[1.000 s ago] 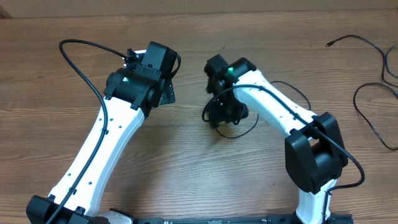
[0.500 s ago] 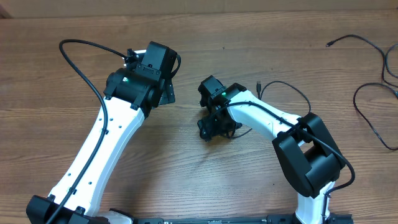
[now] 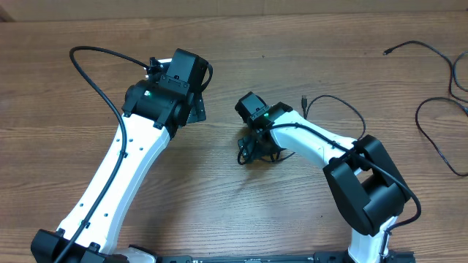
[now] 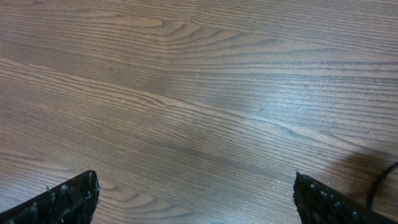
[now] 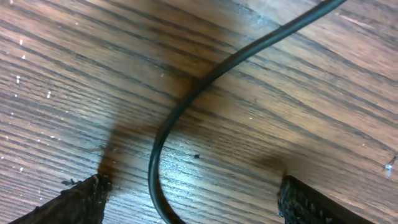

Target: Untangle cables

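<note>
A thin black cable (image 5: 163,134) lies curved on the wooden table, between the fingertips of my right gripper (image 5: 193,202), which is open and held low over it. In the overhead view the right gripper (image 3: 253,150) points down at the curved cable in the middle of the table. One plug end (image 3: 303,99) lies just beyond the right arm, and its cord loops away behind the arm. My left gripper (image 3: 193,109) is open and empty over bare wood (image 4: 196,199). A thin cord (image 4: 379,183) shows at the right edge of the left wrist view.
Two more loose black cables lie at the far right of the table: one with a plug end near the back (image 3: 409,43), and one in a wide loop (image 3: 437,150). The arms' own thicker cords arch over each arm.
My right arm has lowered the gripper onto the cable. The plug end beyond the arm has come into view. The left arm has not moved.
</note>
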Tool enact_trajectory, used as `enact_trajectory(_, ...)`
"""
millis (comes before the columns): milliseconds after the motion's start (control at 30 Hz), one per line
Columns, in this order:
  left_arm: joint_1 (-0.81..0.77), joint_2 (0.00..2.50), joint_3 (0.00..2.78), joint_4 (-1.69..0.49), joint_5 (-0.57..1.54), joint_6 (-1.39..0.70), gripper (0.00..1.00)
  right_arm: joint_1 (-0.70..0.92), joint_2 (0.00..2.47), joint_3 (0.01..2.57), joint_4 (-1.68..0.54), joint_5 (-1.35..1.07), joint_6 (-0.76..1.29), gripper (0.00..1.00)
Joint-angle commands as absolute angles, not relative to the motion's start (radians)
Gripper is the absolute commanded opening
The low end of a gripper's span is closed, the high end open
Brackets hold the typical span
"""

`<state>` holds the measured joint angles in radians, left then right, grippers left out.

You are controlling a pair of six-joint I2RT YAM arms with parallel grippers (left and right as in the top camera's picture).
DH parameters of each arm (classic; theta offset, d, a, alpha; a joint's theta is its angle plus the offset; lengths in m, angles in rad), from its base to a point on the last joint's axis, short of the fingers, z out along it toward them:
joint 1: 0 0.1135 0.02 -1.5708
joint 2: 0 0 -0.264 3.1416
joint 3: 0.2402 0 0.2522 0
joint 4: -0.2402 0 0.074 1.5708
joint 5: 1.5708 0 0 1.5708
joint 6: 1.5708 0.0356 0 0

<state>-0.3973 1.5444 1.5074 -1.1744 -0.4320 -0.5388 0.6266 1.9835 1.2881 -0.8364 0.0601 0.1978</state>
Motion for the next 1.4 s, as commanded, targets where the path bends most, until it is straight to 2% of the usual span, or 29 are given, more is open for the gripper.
enact_trajectory(0,-0.393,1.52,1.504,-1.171,-0.451,-0.52,1.0,0.564,2.011,1.245,-0.835,0.169,0.208,0.87)
enact_trajectory(500,-0.393,1.52,1.504,-1.171,-0.451,-0.52,0.99,0.11,2.011,1.243,-0.849,0.177,0.205,0.87)
enact_trajectory(767,-0.393,1.52,1.504,-1.171,-0.451,-0.52,1.0,-0.181,2.011,1.243,-0.79,0.248,0.207,0.95)
enact_trajectory(1033,-0.393,1.52,1.504,-1.171,-0.451,-0.52,1.0,-0.489,2.011,1.243,-0.659,0.09,0.249,0.95)
enact_trajectory(1167,-0.393,1.52,1.504,-1.171,-0.451,-0.52,1.0,-0.566,2.011,1.243,-0.629,-0.056,0.261,0.95)
enact_trajectory(1233,-0.393,1.52,1.504,-1.171,-0.451,-0.52,0.99,-0.573,2.011,1.243,-0.61,-0.171,0.205,0.99)
enact_trajectory(1333,-0.393,1.52,1.504,-1.171,-0.451,-0.52,1.0,-0.563,2.003,1.25,-0.625,-0.37,0.144,0.82)
enact_trajectory(1367,-0.393,1.52,1.504,-1.171,-0.451,-0.52,1.0,-0.557,1.991,1.252,-0.633,-0.424,0.144,0.82)
